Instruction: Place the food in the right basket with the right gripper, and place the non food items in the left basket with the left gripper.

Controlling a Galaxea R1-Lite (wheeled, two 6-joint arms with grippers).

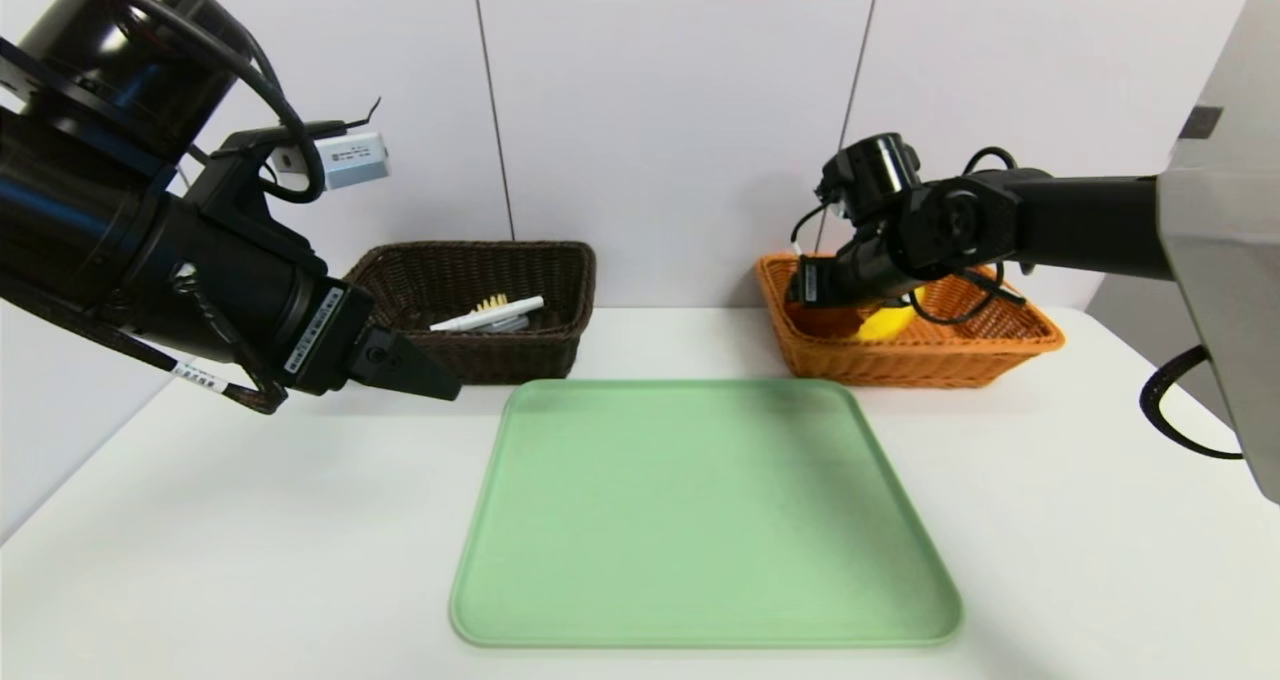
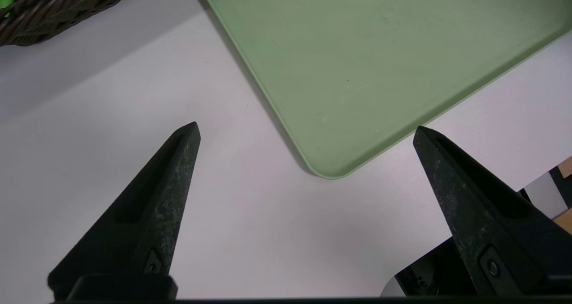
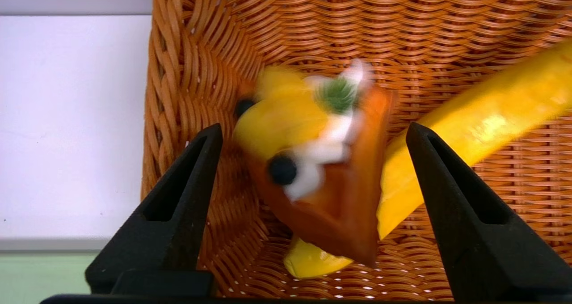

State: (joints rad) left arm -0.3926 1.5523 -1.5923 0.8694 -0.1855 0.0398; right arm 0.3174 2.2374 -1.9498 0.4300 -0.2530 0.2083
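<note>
Two baskets, one green tray.

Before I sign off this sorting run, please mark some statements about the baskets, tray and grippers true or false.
1. The long yellow banana lies in the orange-tan wicker basket. True.
2. The white marker lies on the green tray. False: it is in the dark brown wicker basket.
3. The right gripper is over the orange-tan basket, fingers apart. True.
4. The left gripper holds the banana. False: its open fingers hold nothing.
</note>
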